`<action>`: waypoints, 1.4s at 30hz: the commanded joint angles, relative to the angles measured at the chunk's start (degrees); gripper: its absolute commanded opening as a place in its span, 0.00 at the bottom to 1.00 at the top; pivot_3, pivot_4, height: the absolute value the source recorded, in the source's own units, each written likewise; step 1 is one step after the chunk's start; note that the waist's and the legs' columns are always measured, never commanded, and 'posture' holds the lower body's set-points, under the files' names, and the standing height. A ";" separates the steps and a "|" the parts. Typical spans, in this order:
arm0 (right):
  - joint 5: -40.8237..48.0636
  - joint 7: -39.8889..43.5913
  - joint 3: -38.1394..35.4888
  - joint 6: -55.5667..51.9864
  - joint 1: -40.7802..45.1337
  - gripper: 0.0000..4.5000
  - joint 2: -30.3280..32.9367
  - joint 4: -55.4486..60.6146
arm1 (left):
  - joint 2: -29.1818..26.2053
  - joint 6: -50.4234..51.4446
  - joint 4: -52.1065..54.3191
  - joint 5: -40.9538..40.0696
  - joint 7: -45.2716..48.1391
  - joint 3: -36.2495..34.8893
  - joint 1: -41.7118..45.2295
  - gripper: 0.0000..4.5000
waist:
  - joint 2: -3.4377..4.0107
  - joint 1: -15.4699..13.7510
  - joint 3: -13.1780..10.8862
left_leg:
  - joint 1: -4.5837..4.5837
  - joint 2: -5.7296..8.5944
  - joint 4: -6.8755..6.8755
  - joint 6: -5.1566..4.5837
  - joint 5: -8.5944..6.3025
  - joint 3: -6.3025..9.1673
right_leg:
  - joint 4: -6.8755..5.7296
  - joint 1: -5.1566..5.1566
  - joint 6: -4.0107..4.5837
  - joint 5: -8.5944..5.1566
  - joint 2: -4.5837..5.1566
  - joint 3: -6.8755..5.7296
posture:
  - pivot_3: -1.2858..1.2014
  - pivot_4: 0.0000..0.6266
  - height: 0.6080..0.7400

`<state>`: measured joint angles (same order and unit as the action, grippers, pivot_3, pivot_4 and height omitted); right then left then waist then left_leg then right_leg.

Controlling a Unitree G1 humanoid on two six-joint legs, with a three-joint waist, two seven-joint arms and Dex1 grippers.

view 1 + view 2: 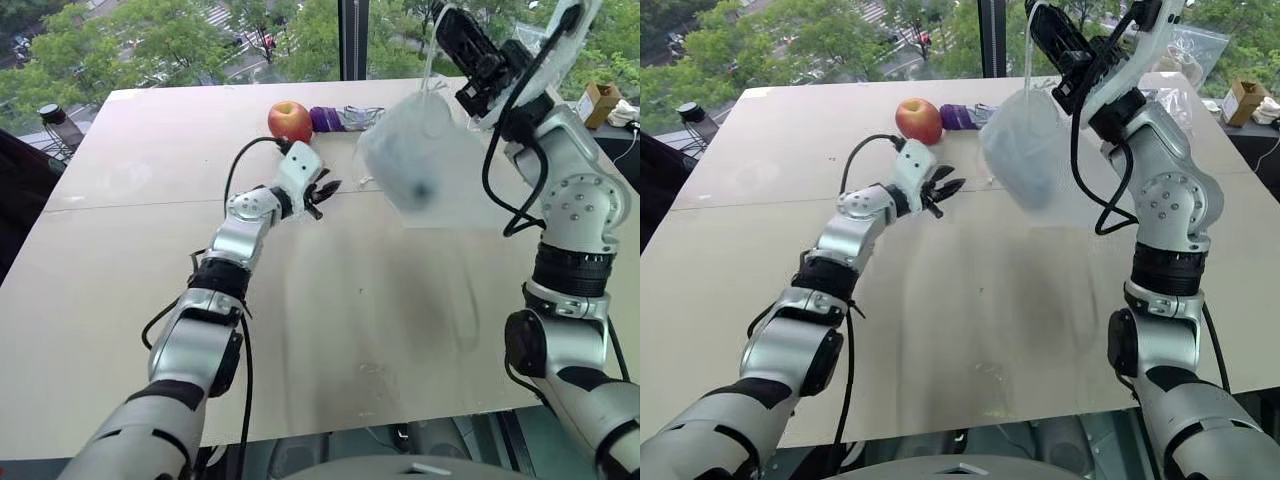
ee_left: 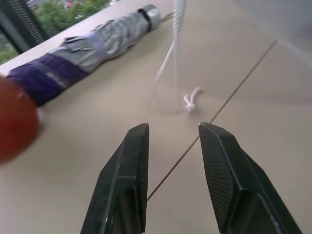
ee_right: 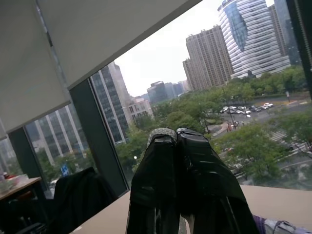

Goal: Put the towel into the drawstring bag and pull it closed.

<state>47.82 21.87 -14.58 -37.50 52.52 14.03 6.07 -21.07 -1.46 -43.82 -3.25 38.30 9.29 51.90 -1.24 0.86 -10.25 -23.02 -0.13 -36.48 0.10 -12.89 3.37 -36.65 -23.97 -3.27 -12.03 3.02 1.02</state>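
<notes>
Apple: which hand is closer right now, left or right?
Left. The left hand sits low over the table just in front of the apple. The right hand is raised well off to the side, holding up the drawstring bag.

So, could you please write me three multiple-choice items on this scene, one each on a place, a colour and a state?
1. Where is the drawstring bag?
A. Flat on the table
B. Hanging in the air from the right gripper
C. Under the umbrella

2. What colour is the apple?
A. Red
B. Green
C. Purple

3. How do the left gripper's fingers stand?
A. Clamped on the apple
B. Shut on a cord
C. Apart, with nothing between them

Key: 1 B, the bag dangles above the table by its cord; 2 A, it shows red beside the umbrella; 3 C, bare table shows through the gap.
</notes>
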 commanded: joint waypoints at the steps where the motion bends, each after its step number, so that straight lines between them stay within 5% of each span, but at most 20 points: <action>1: 2.08 -0.76 -0.58 -0.70 -0.47 0.00 0.82 4.48 | 1.55 -4.17 -3.55 0.64 2.62 -0.56 3.15 0.36 | 0.00 0.12 0.00 | 0.00 0.00 0.00 0.00 0.00 -0.01 | 0.00 0.00 0.00 0.00 0.00 0.01 | 0.52 0.24 1.00; 24: 2.04 -1.43 0.82 -0.32 -2.34 0.00 1.34 5.07 | 10.07 -8.15 -26.37 0.73 -6.19 -9.96 16.74 0.36 | -0.01 0.12 -0.01 | 0.00 0.00 -0.06 -0.01 0.00 0.04 | -0.09 -0.01 -0.01 0.00 -0.01 -0.04 | 0.52 0.24 1.00; 27: 2.00 -1.52 0.89 -0.17 -2.59 0.00 1.39 5.20 | 10.50 -8.55 -27.30 1.06 -6.98 -10.46 17.44 0.21 | -0.01 0.15 -0.01 | 0.00 0.00 -0.05 -0.01 0.00 0.04 | -0.09 -0.01 -0.01 0.00 -0.01 -0.04 | 0.52 0.24 1.00; 29: 1.88 -1.65 0.98 -0.03 -2.82 0.00 1.39 5.37 | 10.61 -8.60 -27.51 1.38 -6.99 -10.43 17.47 0.01 | -0.01 0.15 -0.01 | 0.00 0.00 -0.05 -0.01 0.00 0.04 | -0.09 -0.01 -0.01 0.00 -0.02 -0.04 | 0.52 0.24 1.00; 42: -5.37 -7.03 -3.33 9.56 0.91 0.00 1.78 -3.80 | 3.92 -14.31 -21.35 3.93 -23.13 -13.02 18.04 0.01 | -0.02 0.14 -0.01 | 0.01 0.00 -0.05 -0.01 0.00 0.04 | -0.12 -0.04 -0.02 0.01 -0.01 -0.02 | 0.52 0.24 1.00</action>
<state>42.95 15.53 -16.24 -30.73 51.30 15.28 1.42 -16.18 -13.61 -68.92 0.69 17.26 -2.50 67.47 -1.26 1.00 -10.26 -23.01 -0.14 -36.53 0.10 -12.90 3.41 -36.77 -24.02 -3.29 -12.03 3.00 1.00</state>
